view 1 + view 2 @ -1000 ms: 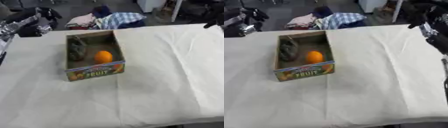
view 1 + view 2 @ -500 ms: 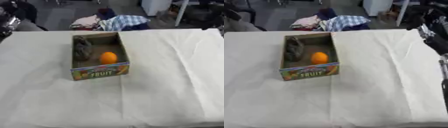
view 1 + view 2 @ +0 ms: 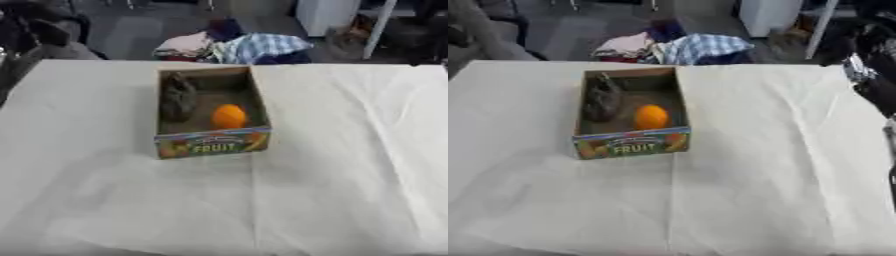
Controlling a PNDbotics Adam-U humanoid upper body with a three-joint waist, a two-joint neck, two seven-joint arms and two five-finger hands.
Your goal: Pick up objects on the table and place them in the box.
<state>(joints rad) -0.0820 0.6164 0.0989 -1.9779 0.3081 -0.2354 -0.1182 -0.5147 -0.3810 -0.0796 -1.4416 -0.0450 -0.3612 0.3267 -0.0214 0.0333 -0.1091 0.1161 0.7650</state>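
- Near strip of the table [image 3: 262,215], under a cream wrinkled cloth: bare cloth from the near edge up to the box front, across the full width.
- A crease in the cloth runs from the near edge toward the box's right front corner.
- Open cardboard box with a colourful "FRUIT" front panel [image 3: 213,143] sits left of centre, long axis running left to right, top open.
- Wide bare cloth to the right of the box, narrower strip to its left; both sides unobstructed.
- Inside the box: round orange fruit [image 3: 229,116] near the front wall, right half of the floor.
- Dark grey-green lumpy object [image 3: 178,97] lies along the box's left wall, behind and left of the orange; can't make out what it is.
- Nothing loose shows on the cloth outside the box.
- Right hand [image 3: 866,75]: dark and silver shape at the right edge of the right eye view, over the far right table edge, well apart from the box. Blurred, so can't tell whether it is released or clenched; it touches no task item.
- Left hand: shows at the upper left edge of the left eye view.
- Beyond the far table edge: pile of clothing, pink and blue-white plaid [image 3: 236,47], on the floor.
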